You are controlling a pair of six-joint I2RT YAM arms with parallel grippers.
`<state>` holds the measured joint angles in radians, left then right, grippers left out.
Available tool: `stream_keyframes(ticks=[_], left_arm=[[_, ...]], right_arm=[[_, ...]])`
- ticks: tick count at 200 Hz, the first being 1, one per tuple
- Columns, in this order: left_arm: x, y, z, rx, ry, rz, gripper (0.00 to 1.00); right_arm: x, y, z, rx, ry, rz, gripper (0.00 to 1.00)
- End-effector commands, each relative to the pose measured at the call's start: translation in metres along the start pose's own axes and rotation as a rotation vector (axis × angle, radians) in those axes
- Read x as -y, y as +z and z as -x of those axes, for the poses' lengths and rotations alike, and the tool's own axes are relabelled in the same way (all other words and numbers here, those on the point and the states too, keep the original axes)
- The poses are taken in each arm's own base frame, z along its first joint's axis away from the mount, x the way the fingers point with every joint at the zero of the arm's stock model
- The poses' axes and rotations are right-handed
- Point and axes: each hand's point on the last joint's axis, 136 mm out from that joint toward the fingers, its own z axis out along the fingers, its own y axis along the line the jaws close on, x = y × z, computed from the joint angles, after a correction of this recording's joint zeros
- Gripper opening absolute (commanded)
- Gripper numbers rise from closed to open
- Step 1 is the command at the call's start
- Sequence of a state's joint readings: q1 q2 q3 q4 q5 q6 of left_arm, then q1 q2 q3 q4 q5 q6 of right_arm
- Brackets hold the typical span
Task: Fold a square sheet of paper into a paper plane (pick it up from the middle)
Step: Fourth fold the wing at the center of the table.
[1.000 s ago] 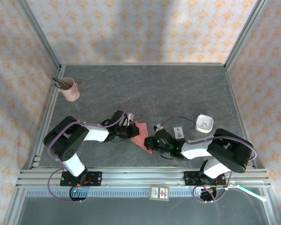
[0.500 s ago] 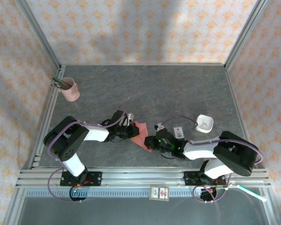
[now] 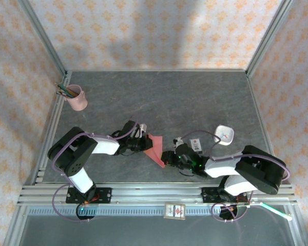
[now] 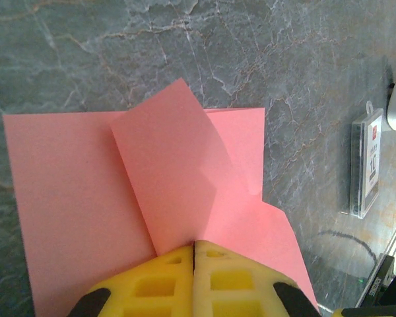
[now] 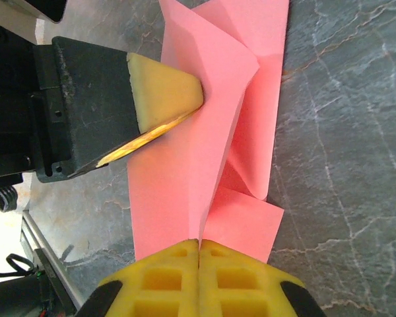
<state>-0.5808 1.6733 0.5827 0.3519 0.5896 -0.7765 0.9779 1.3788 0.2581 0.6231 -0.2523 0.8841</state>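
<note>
Both grippers meet on the same salmon-pink sheet of paper (image 3: 155, 148), which lies partly folded on the grey table (image 3: 195, 97), low and centre in the top view. Your left gripper (image 4: 194, 247) has its yellow pads pressed together at the bottom edge of its wrist view. It pinches the sheet where a folded flap rises toward the upper centre. Your right gripper (image 5: 198, 246) is likewise closed on the paper, with a raised crease running into the seam between its fingers. A small clear box (image 4: 367, 162) sits at the right, apart from the sheet.
</note>
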Motion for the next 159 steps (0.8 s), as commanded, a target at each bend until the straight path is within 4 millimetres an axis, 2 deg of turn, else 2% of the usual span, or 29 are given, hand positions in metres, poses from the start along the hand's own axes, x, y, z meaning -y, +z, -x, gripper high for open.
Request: stream_keyframes(ticks=[1,49,101,159], left_arm=[[-0.042,0.0,-0.007,0.001,-0.024,0.166,0.07],[-0.028,-0.004,-0.003,0.02,-0.035,0.111,0.08],[-0.002,-0.011,0.003,0.052,-0.065,-0.004,0.12],[0.007,-0.021,0.005,0.074,-0.063,-0.038,0.13]], right_arm=[[-0.006,-0.003,-0.003,-0.018,0.009,0.037,0.04],[-0.01,0.006,0.002,-0.019,-0.032,0.006,0.05],[0.0,0.013,0.006,-0.023,-0.141,-0.095,0.01],[0.008,0.019,-0.003,-0.051,-0.219,-0.148,0.0]])
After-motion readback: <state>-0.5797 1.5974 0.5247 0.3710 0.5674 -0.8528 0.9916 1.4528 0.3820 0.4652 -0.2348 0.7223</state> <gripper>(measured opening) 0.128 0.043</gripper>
